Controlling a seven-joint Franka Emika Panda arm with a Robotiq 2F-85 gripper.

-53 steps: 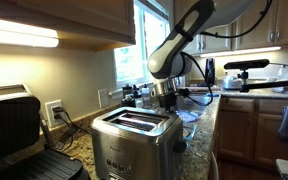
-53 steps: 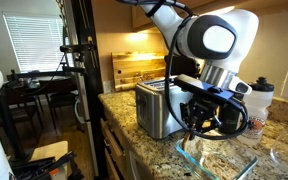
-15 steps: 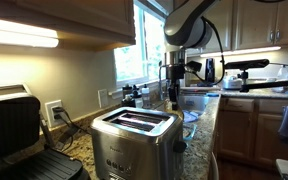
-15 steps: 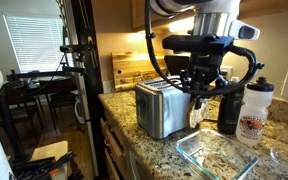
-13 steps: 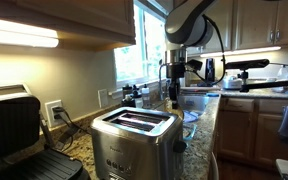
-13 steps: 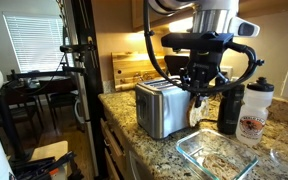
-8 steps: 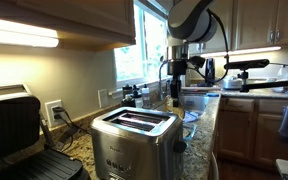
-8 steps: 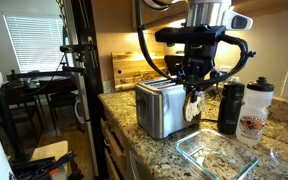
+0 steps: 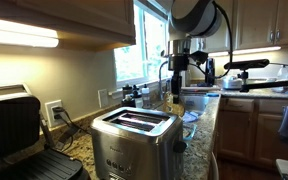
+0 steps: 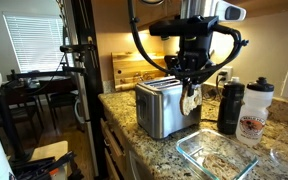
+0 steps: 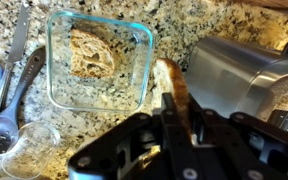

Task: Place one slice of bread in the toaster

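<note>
My gripper (image 10: pixel 192 80) is shut on the slice of bread (image 10: pixel 191 100), which hangs edge-down from the fingers. In the wrist view the tan slice (image 11: pixel 171 82) stands edge-on between the black jaws (image 11: pixel 178 110). The brushed steel toaster (image 10: pixel 164 108) with two top slots stands on the granite counter. The bread hangs beside the toaster's end, above the counter, about level with its top. In an exterior view the toaster (image 9: pixel 134 140) is in front and my gripper (image 9: pixel 177 78) with the bread (image 9: pixel 177 100) is behind it. The toaster also shows in the wrist view (image 11: pixel 246 70).
A square glass dish (image 10: pixel 216 156) lies on the counter; another slice of bread lies in it (image 11: pixel 92 52). A black bottle (image 10: pixel 230 108) and a white bottle (image 10: pixel 254 112) stand behind. A black grill press (image 9: pixel 19 130) stands near the toaster. A spoon (image 11: pixel 9 95) lies beside the dish.
My gripper rose from the glass dish with the slice of bread in it and moved up toward the level of the toaster's top.
</note>
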